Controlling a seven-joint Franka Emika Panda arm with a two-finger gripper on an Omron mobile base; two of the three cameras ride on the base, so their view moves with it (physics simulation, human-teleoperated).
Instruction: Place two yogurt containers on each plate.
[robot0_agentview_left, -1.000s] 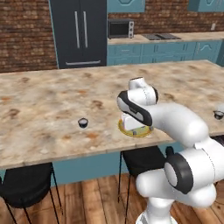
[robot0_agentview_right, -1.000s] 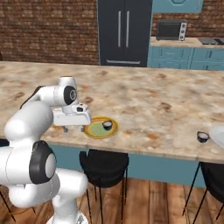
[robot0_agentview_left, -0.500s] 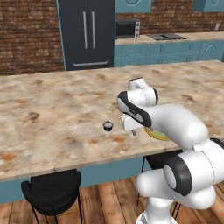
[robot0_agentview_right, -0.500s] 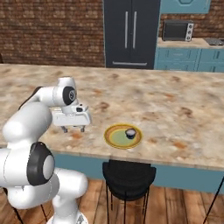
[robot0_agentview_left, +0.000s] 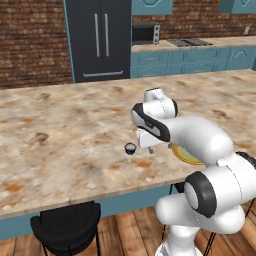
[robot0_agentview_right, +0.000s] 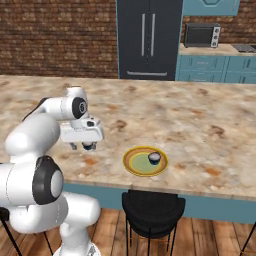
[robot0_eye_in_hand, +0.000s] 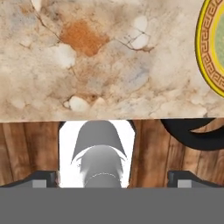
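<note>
A small dark yogurt container (robot0_agentview_left: 130, 148) with a pale top stands on the marble counter (robot0_agentview_left: 60, 135), just left of my gripper (robot0_agentview_left: 149, 148). From the right it shows as a dark cup (robot0_agentview_right: 89, 146) right beside the gripper (robot0_agentview_right: 82, 146). The gripper (robot0_eye_in_hand: 113, 179) is open, its fingertips (robot0_eye_in_hand: 43, 177) wide apart with nothing between them, hovering over the counter's front edge. The yellow-rimmed plate (robot0_agentview_right: 131, 165) with a green centre lies to the gripper's right and carries one yogurt container (robot0_agentview_right: 154, 158). My arm hides most of that plate (robot0_agentview_left: 186, 156); its rim (robot0_eye_in_hand: 205, 48) crosses the hand view's right edge.
Black stools (robot0_agentview_left: 67, 227) (robot0_agentview_right: 152, 210) stand under the counter's front edge. A dark fridge (robot0_agentview_left: 97, 37) and teal cabinets with a microwave (robot0_agentview_right: 201, 35) line the back wall, far from the arm.
The base has driven left, so the whole scene has slid right in both base views. The loose yogurt container now stands close beside the gripper, which stays open.
</note>
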